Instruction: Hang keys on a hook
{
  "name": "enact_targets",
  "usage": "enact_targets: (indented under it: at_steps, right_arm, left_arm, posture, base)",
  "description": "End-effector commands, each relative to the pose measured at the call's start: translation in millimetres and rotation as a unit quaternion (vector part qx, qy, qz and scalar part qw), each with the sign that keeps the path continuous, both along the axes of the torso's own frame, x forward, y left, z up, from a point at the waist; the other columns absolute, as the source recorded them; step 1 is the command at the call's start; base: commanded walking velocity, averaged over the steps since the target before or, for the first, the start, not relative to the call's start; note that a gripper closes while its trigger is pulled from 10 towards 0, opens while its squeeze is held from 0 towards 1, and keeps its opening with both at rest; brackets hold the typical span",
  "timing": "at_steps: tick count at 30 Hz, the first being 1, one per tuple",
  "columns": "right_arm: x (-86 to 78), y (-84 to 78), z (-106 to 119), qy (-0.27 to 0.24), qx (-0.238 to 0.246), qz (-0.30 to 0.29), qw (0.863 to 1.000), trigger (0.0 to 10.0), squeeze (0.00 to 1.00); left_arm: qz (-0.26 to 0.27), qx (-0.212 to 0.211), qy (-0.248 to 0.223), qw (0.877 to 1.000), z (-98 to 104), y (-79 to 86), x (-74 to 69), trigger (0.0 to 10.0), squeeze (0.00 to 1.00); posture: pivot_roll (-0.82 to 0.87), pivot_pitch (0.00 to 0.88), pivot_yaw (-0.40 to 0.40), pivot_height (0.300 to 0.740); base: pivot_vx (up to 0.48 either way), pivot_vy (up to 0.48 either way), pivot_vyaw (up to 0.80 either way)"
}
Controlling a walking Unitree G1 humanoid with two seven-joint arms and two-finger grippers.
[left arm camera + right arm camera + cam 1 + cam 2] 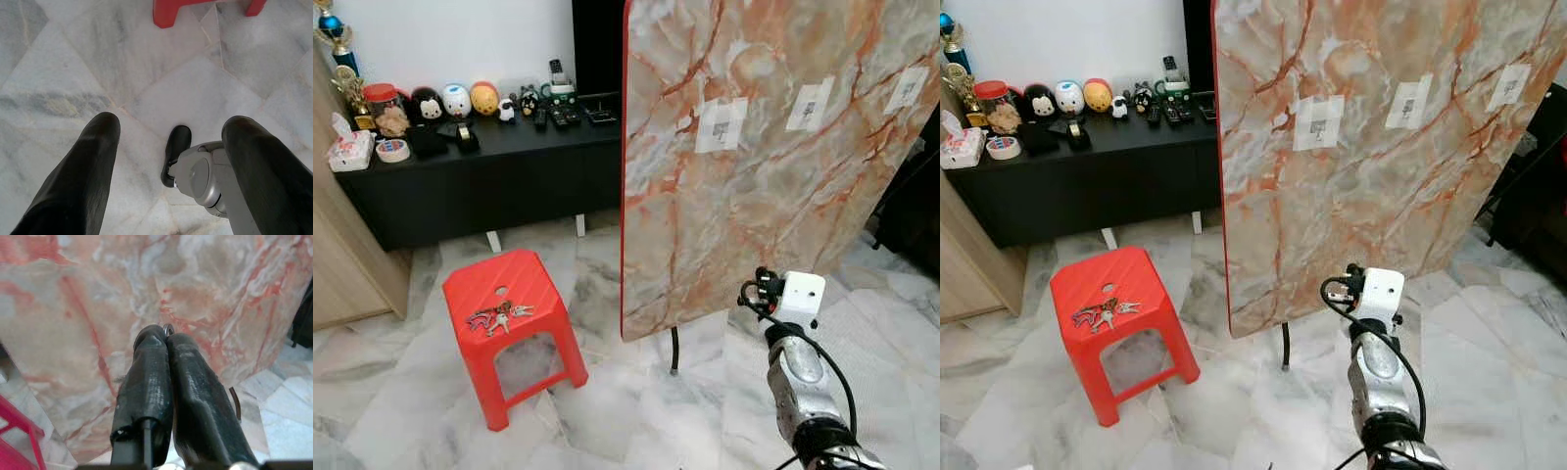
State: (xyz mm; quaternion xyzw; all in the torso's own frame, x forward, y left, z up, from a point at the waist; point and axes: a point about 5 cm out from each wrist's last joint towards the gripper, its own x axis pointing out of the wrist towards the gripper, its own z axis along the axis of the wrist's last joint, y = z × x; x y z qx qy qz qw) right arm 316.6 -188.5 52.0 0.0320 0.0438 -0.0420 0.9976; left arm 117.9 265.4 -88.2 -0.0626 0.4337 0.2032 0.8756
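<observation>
The right pincer (167,340) is pressed closed on a small metal ring (168,328), mostly hidden between the fingertips, before the upright pink-veined marble slab (773,147). The left pincer (171,142) hangs open over the grey marble floor (636,411). The bunch of keys (496,315) lies near the front edge of the ribbed red plastic stool (509,289). Three taped hooks (721,125) are too small to make out.

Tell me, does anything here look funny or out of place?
Yes. A marble-patterned tabletop stands tipped up on its edge like a wall, with hooks taped on. The keys lie on a red stool instead.
</observation>
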Motion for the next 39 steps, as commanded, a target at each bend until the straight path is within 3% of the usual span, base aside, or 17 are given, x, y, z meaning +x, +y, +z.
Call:
enact_targets:
  at_steps: [1, 39]
  right_arm:
    - [-1.3, -2.1, 3, -0.012, -0.007, -0.002, 1.0, 10.0, 0.0]
    - [0.3, 10.0, 3, -0.007, -0.008, 0.005, 1.0, 10.0, 0.0]
  left_arm:
    - [0.005, -0.002, 0.002, 1.0, 0, 2.1, -3.2, 10.0, 0.0]
    - [0.005, -0.002, -0.007, 1.0, 2, 3.9, 1.1, 10.0, 0.0]
  posture:
    - [0.08, 0.0, -0.071, 0.74]
    - [0.08, 0.0, -0.064, 0.74]
  base:
    - [0.0, 0.0, 0.0]
    - [0.261, 0.0, 0.0]
